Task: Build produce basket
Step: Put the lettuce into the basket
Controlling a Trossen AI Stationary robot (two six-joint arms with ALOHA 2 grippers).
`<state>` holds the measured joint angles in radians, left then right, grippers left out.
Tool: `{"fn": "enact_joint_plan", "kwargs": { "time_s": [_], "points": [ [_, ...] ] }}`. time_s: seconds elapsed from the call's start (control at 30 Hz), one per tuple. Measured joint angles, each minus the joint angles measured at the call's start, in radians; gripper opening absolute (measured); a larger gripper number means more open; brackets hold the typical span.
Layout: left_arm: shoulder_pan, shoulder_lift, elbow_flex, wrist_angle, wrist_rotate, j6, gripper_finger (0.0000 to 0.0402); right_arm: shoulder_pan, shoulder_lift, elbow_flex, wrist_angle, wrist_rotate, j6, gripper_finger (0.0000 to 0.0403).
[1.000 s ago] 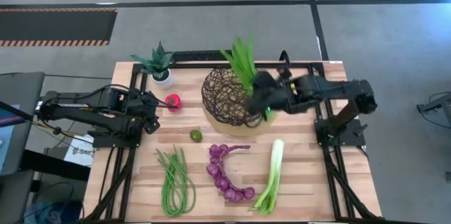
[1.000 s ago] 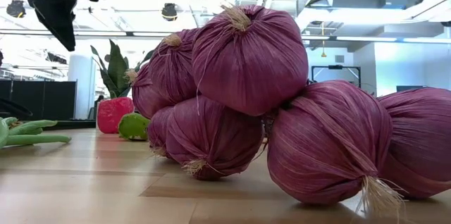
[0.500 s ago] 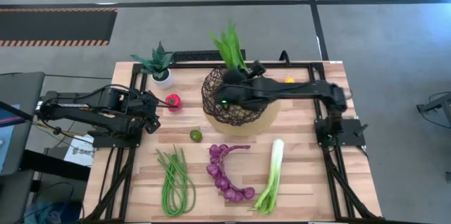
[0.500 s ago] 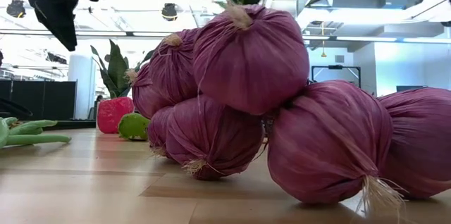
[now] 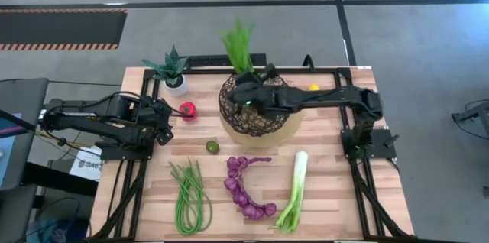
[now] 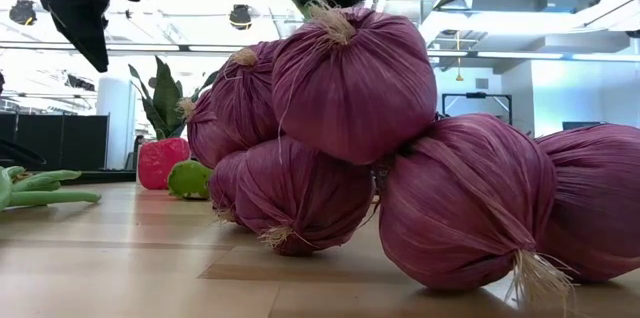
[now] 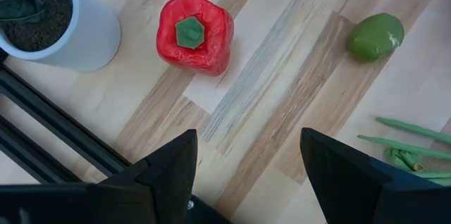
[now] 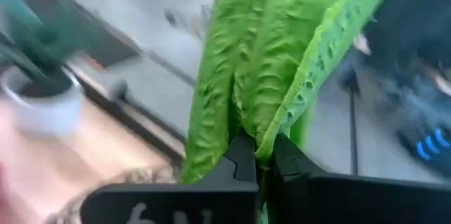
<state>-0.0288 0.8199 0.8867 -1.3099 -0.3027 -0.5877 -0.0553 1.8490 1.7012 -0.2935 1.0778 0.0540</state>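
The dark wire basket [image 5: 256,113] stands on a tan mat [image 5: 289,131] at the table's far middle. My right gripper [image 5: 246,95] is over the basket, shut on the green leafy stalks [image 5: 238,44], which also show in the right wrist view [image 8: 282,55]. My left gripper [image 7: 250,175] is open and empty, above the wood near the red pepper [image 7: 194,32]. The lime [image 5: 212,147], green beans [image 5: 189,196], purple onion string [image 5: 246,186] and leek [image 5: 294,189] lie on the table's near half. A lemon [image 5: 313,87] lies behind my right arm. My right gripper pinches the leafy stalks at their narrow lower end [image 8: 262,155] between its two fingers [image 8: 243,164]. The leaves fan out past the fingertips toward the table's far edge. The stalks are lifted clear, above the basket's far rim.
A small potted spiky plant [image 5: 172,71] stands at the far left, close to the pepper. The onion string [image 6: 400,158] fills most of the low view. A dark frame rail [image 5: 206,61] runs along the table's far edge.
My right gripper has gone toward the table's left edge and a little toward the far edge, from beside the basket to over it, carrying the leafy stalks. The leaves now stick out past the basket's far rim.
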Motion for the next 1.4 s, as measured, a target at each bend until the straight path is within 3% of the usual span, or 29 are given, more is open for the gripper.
{"fn": "enact_joint_plan", "kwargs": {
  "time_s": [0.17,0.37,0.53,0.8,0.93,1.13,1.4],
  "points": [
    [0.0,0.0,0.0,0.0,0.001,0.0,0.0238,-0.001,-0.138,-0.136,0.358,-0.273,-0.232,0.0003],
    [0.0,0.0,0.0,-0.001,0.003,0.0,0.0238,-0.01,-0.299,-0.303,0.555,-0.51,-0.326,0.0003],
    [0.0,0.0,0.0,-0.001,0.003,0.0,0.0238,-0.014,-0.378,-0.489,0.775,-0.612,-0.387,0.0002],
    [0.0,0.0,0.0,-0.001,0.004,0.0,0.0238,-0.089,-0.388,-0.848,1.2,-0.706,-0.276,0.0002],
    [0.0,0.0,0.0,-0.001,0.004,0.0,0.0238,-0.152,-0.369,-0.963,1.302,-0.719,-0.194,0.0002],
    [0.0,0.0,0.0,-0.001,0.001,0.0,0.0238,-0.224,-0.329,-0.993,1.282,-0.71,-0.141,0.0002],
    [0.0,0.0,0.0,0.0,-0.013,-0.009,0.0238,-0.254,-0.115,-0.948,1.334,-0.628,-0.072,0.0002]
  ]
}}
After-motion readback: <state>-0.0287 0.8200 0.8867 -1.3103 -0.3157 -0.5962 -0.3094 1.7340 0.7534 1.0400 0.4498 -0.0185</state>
